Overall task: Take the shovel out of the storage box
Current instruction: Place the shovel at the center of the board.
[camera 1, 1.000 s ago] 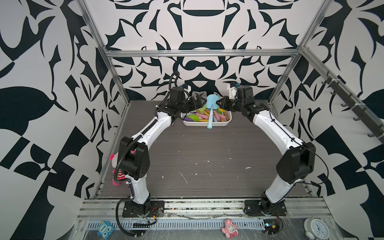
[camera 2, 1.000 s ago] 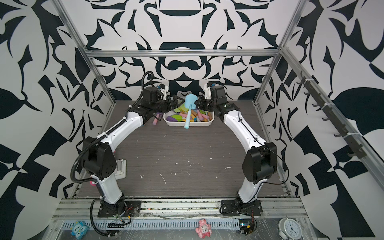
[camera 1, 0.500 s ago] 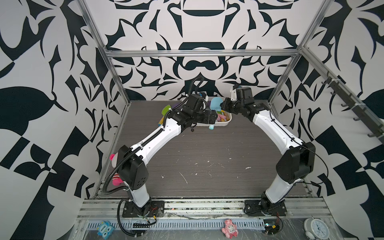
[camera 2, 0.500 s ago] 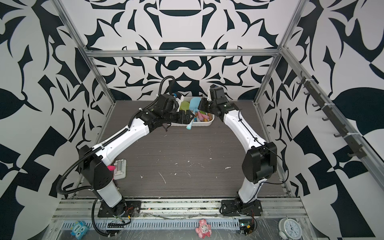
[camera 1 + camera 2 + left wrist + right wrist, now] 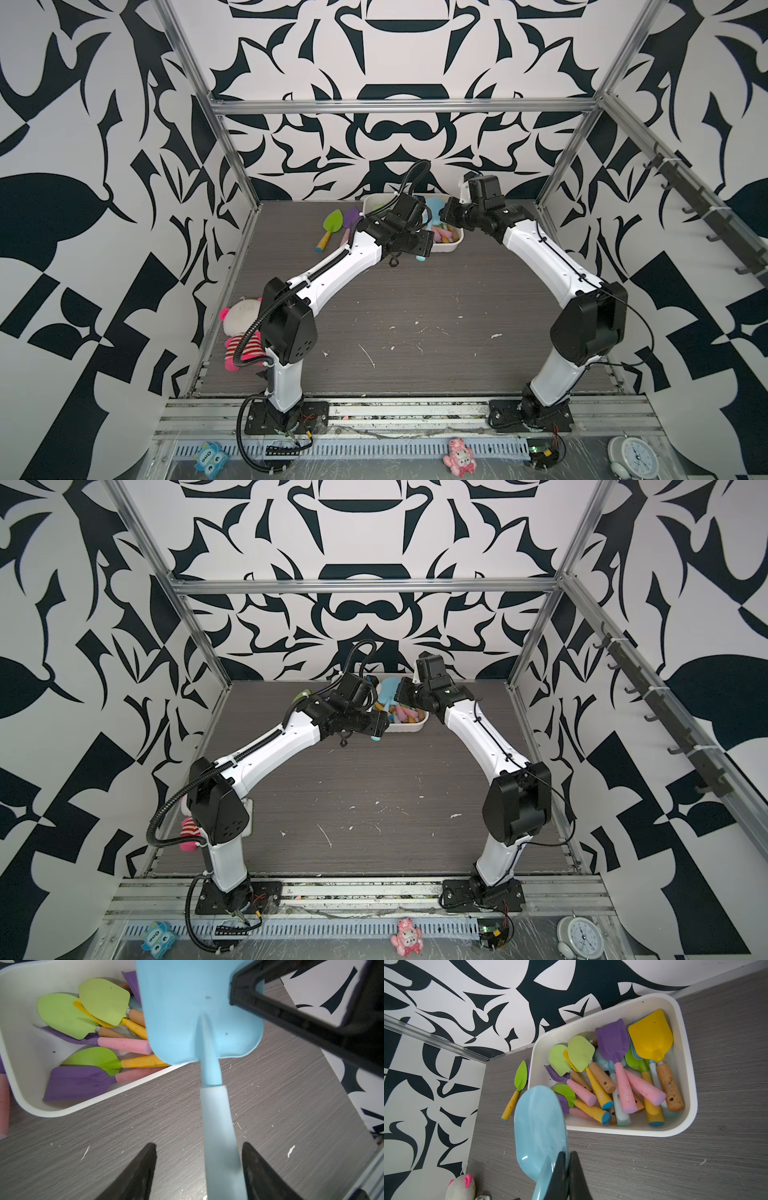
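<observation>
Grey wood-grain table (image 5: 415, 299) carries the white plastic storage box (image 5: 633, 1131) at its far edge. The light blue shovel (image 5: 187, 1012) hangs over the box's near rim, with its blade above the box and its handle (image 5: 218, 1126) reaching out over the table on the near side. The right end effector (image 5: 568, 1155) is pinched tight on the thin edge of the blade. The left end effector (image 5: 199, 1145) stands partly wide around the handle; one finger is close against it and there is a clear gap on the other side, so it does not look clamped.

The likeliest trouble is a slip. A pinch on a smooth blade edge is a small hold, and the shovel could pivot or drop back into the box if that hold is released before the left end effector has the handle. An off-centre close could also shove the handle sideways and twist the blade out of the pinch. A low pull might catch the rim and drag the light box.

The box is the only container. It holds a loose, overlapping pile of toy shovels (image 5: 612, 1084) — green, purple and yellow blades on pink, yellow, pale blue and bare wooden handles. A green pointed trowel (image 5: 521, 1076) lies on the table just left of the box.
</observation>
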Tool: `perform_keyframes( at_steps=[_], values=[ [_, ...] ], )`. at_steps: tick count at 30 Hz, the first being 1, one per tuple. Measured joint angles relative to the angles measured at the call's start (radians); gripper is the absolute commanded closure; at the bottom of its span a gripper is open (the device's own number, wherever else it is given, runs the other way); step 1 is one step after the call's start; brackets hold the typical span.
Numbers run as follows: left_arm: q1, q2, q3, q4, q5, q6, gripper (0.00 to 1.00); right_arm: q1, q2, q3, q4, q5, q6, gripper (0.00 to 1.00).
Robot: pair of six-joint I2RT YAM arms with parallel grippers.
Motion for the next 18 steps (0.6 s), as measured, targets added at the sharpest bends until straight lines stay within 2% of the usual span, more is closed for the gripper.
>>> perform_keyframes(
  at_steps=[6, 11, 18],
  values=[
    [-0.016, 0.006, 0.004, -0.01, -0.018, 0.014, 0.64, 0.008, 0.0, 0.0, -0.002, 0.006, 0.002, 1.0],
    [-0.018, 0.009, 0.004, -0.019, -0.042, 0.007, 0.85, 0.01, 0.0, 0.0, -0.013, 0.011, 0.024, 1.0],
    [-0.019, 0.01, 0.004, -0.024, -0.05, 0.01, 0.94, 0.011, 0.0, 0.0, -0.015, 0.013, 0.032, 0.99]
  ],
)
